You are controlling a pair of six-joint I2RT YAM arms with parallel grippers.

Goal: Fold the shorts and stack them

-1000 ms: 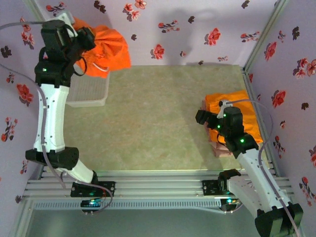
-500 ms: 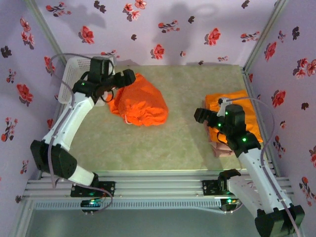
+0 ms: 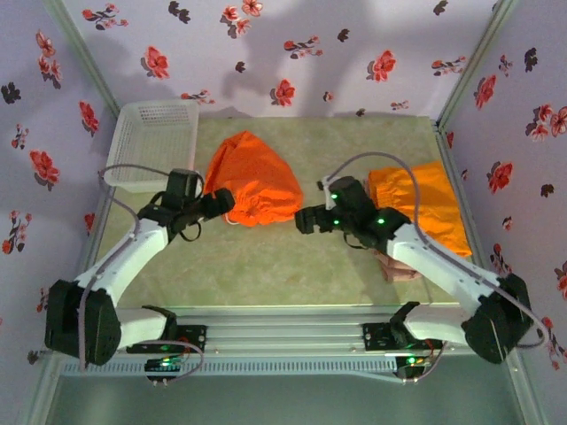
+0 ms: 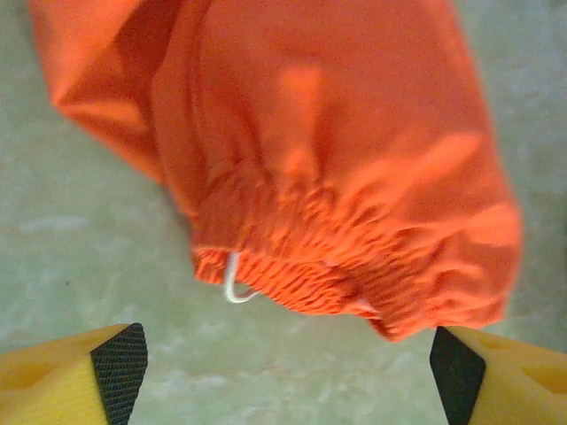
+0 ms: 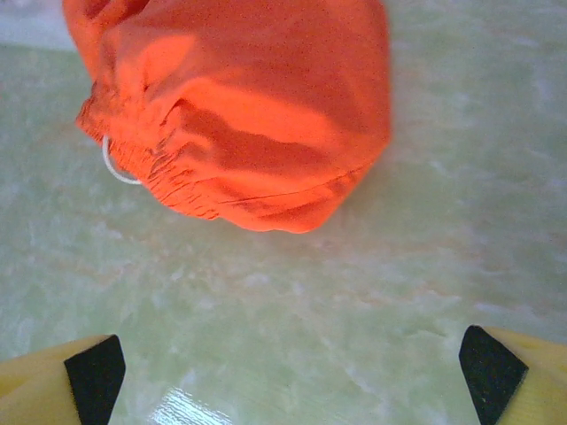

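A crumpled pair of orange shorts [image 3: 252,181] lies loose on the green table, waistband toward the arms. My left gripper [image 3: 221,204] is just off its near-left edge, open and empty. In the left wrist view the shorts [image 4: 337,159] and a white drawstring loop [image 4: 235,288] lie ahead of the open gripper [image 4: 288,372]. From the right, my right gripper [image 3: 306,221] faces the same pile, also open and empty. The right wrist view has the shorts [image 5: 239,115] well beyond that gripper [image 5: 288,372]. Folded orange shorts [image 3: 425,212] rest on pink-beige shorts [image 3: 399,267] at the right.
A white mesh basket [image 3: 155,142] stands at the back left corner. Flowered walls close in the table on three sides, and a metal rail [image 3: 283,332] runs along the near edge. Bare green tabletop [image 3: 266,266] lies between the arms.
The left arm brought the orange shorts down from above the basket onto the table and let go. The right arm swung left from the folded stack toward the pile.
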